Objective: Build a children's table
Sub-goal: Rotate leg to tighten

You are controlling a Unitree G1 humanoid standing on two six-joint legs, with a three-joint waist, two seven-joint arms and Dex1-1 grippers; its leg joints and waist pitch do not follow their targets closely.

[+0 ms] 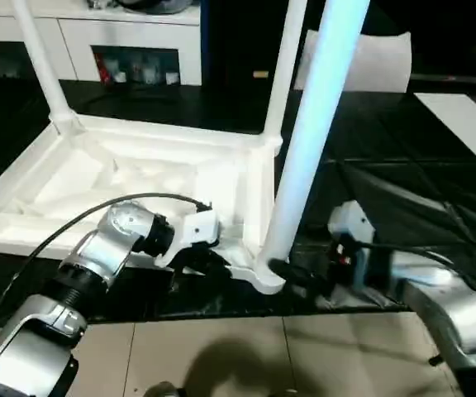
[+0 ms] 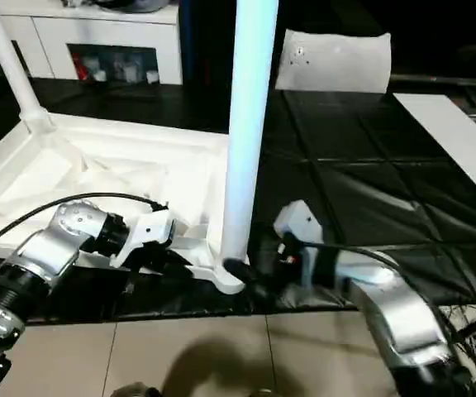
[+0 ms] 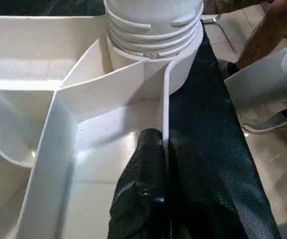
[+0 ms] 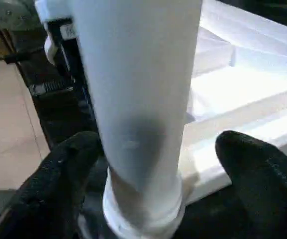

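No legible text or labels anywhere (not even brand marks).

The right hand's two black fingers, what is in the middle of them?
A white table leg stands between the right hand's open fingers, at the tabletop's near corner. The right wrist view shows it.

Head stereo downward; wrist close-ups.

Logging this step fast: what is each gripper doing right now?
Left gripper: shut on the table top's rim, near the corner socket.
Right gripper: open, fingers either side of the near leg, not clamping it.
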